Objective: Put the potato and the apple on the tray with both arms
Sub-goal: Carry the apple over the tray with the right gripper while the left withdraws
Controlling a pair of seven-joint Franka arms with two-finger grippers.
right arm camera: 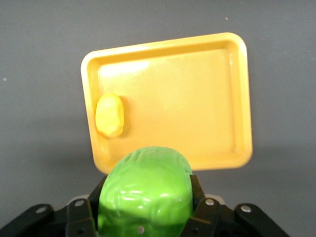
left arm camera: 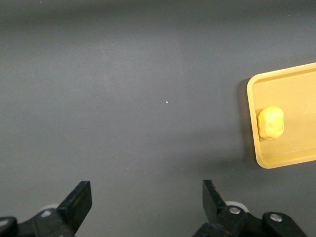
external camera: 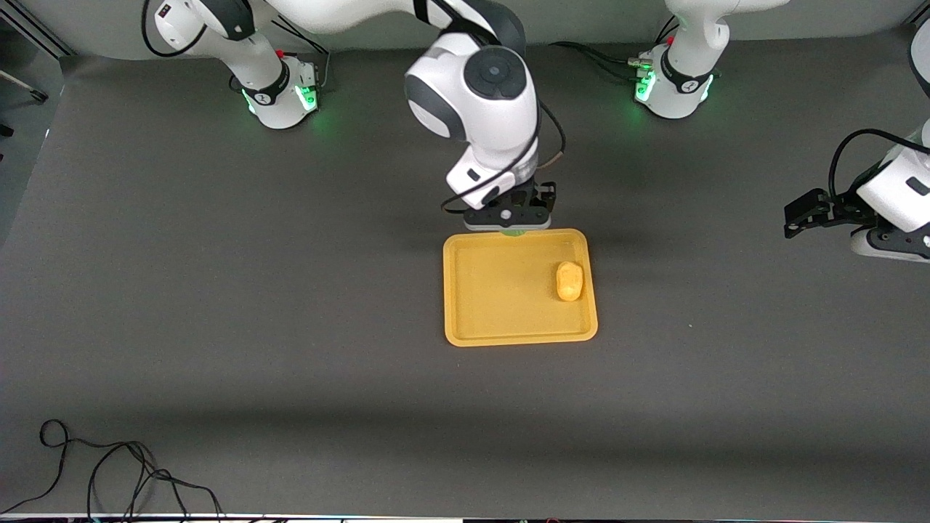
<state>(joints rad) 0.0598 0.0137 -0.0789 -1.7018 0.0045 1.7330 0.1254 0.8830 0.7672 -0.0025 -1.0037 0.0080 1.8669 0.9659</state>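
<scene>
The yellow-orange tray (external camera: 508, 305) lies in the middle of the table. The potato (external camera: 569, 281) lies in it near the rim toward the left arm's end; it also shows in the left wrist view (left arm camera: 270, 123) and the right wrist view (right arm camera: 109, 115). My right gripper (external camera: 513, 226) is shut on the green apple (right arm camera: 145, 190) and holds it over the tray's rim on the robots' side; in the front view only a green sliver (external camera: 514, 233) shows under it. My left gripper (external camera: 792, 218) is open and empty, up over bare table toward the left arm's end; its jaws stand wide apart in the left wrist view (left arm camera: 147, 202).
The tray also shows in the left wrist view (left arm camera: 296, 158) and the right wrist view (right arm camera: 197, 108). A loose black cable (external camera: 109, 472) lies at the table's front edge toward the right arm's end. Dark grey mat surrounds the tray.
</scene>
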